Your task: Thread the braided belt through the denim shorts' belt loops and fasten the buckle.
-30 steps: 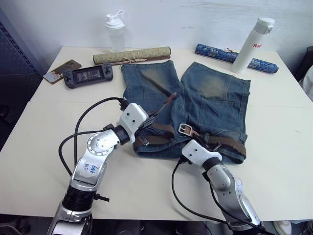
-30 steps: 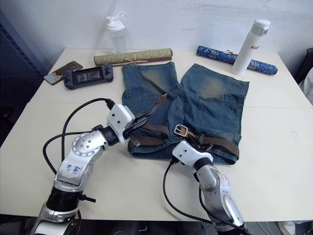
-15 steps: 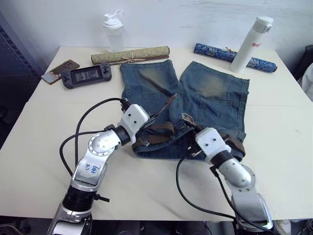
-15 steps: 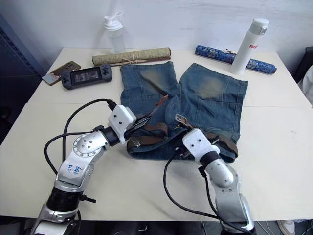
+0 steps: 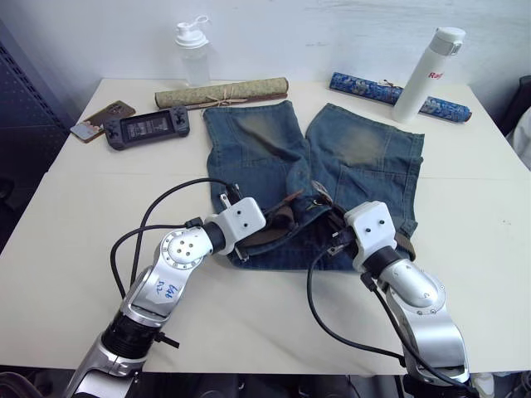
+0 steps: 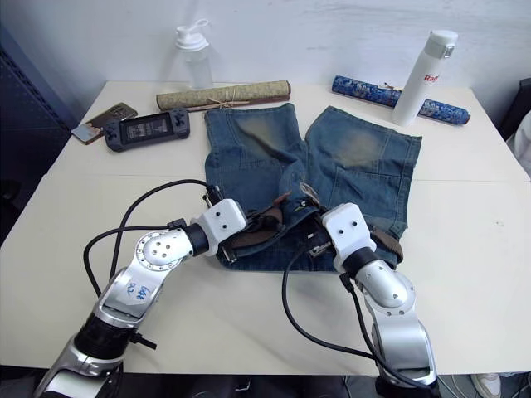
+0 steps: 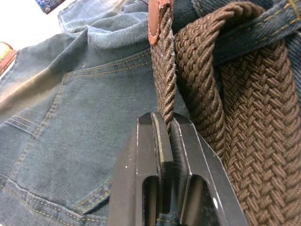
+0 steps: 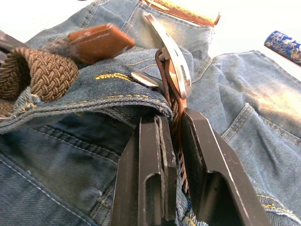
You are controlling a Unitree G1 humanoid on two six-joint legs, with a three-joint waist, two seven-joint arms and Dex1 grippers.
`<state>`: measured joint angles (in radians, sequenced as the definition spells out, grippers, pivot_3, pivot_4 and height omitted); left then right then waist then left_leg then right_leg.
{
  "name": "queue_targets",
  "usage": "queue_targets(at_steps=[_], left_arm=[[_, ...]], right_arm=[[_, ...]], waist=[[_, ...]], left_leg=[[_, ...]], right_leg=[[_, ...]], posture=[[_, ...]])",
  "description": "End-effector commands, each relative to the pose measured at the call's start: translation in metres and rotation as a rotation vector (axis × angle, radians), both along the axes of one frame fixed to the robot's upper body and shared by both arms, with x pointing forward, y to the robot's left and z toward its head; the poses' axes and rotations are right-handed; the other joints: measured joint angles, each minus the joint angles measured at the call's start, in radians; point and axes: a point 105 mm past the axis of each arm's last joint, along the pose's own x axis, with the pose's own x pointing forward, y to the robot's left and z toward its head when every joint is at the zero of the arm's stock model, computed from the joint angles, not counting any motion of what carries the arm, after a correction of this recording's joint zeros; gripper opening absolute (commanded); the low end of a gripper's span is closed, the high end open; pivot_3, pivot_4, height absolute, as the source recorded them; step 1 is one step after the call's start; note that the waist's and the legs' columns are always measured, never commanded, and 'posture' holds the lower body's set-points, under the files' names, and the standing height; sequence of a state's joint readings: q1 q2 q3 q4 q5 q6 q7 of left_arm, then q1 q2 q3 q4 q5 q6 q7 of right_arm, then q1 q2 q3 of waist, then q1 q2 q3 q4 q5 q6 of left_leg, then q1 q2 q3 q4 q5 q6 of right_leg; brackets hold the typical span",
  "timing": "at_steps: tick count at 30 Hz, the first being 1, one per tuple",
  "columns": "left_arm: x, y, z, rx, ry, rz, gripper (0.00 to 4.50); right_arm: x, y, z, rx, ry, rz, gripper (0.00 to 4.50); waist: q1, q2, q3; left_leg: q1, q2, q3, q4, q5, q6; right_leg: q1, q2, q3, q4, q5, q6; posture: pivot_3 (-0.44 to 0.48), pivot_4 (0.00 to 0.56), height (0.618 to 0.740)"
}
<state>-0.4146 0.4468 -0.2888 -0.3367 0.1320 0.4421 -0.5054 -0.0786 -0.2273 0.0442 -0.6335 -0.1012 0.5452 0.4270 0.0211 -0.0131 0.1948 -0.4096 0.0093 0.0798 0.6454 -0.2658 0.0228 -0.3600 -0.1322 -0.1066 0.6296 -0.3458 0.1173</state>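
The faded denim shorts [image 5: 357, 157] lie mid-table with the waistband toward me, bunched up between my arms. The braided belt [image 7: 244, 122] runs along the waistband under a belt loop [image 7: 254, 37]. My left gripper [image 7: 164, 120] is shut on the belt's narrow free end just below its brown leather tip [image 7: 157, 19]. My right gripper [image 8: 171, 117] is shut on the leather end beside the silver buckle [image 8: 174, 61], which stands up above the waistband. Tip [image 8: 96, 41] and buckle sit close together, apart by a small gap.
Along the far edge stand a shaker bottle [image 5: 191, 51], a rolled tan mat [image 5: 222, 93], a blue patterned roll [image 5: 398, 95] and a white flask [image 5: 427, 73]. A handheld game console [image 5: 148, 128] and a phone [image 5: 104, 118] lie far left.
My right gripper has lifted the buckle end. My left gripper has moved down with the belt tip. The two ends are now much closer, and the waistband has bunched.
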Motion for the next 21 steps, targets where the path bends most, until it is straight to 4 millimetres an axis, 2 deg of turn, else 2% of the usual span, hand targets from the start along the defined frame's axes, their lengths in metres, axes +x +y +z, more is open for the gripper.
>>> queue_targets(at_steps=[1,10,16,21], left_arm=[[-0.001,-0.006,0.011,0.007,-0.056,-0.026,0.0],[-0.004,-0.017,0.02,-0.031,-0.092,-0.071,0.0],[-0.011,-0.021,0.019,-0.025,-0.107,-0.119,0.0],[-0.009,-0.02,0.021,-0.04,-0.101,-0.1,0.0]], right_arm=[[-0.011,0.011,0.024,-0.003,-0.094,0.067,0.03],[-0.011,0.018,0.018,-0.011,-0.05,0.095,0.03],[-0.01,0.021,0.015,0.0,-0.015,0.109,0.03],[-0.012,0.024,0.01,-0.079,-0.011,0.144,0.03]], waist=[[0.0,0.0,0.0],[0.0,0.0,0.0],[-0.001,0.0,0.0],[0.0,0.0,0.0]], left_leg=[[0.0,0.0,0.0,0.0,0.0,0.0],[0.0,0.001,0.001,0.0,0.0,0.0],[0.0,0.001,0.001,0.0,0.0,0.0],[0.0,0.001,0.001,0.0,0.0,0.0]], right_leg=[[0.0,0.0,0.0,0.0,0.0,0.0],[0.0,0.0,0.0,0.0,0.0,0.0],[0.0,0.0,0.0,0.0,0.0,0.0],[0.0,0.0,0.0,0.0,0.0,0.0]], posture=[[0.0,0.15,0.717],[0.0,0.15,0.717],[0.0,0.15,0.717],[0.0,0.15,0.717]])
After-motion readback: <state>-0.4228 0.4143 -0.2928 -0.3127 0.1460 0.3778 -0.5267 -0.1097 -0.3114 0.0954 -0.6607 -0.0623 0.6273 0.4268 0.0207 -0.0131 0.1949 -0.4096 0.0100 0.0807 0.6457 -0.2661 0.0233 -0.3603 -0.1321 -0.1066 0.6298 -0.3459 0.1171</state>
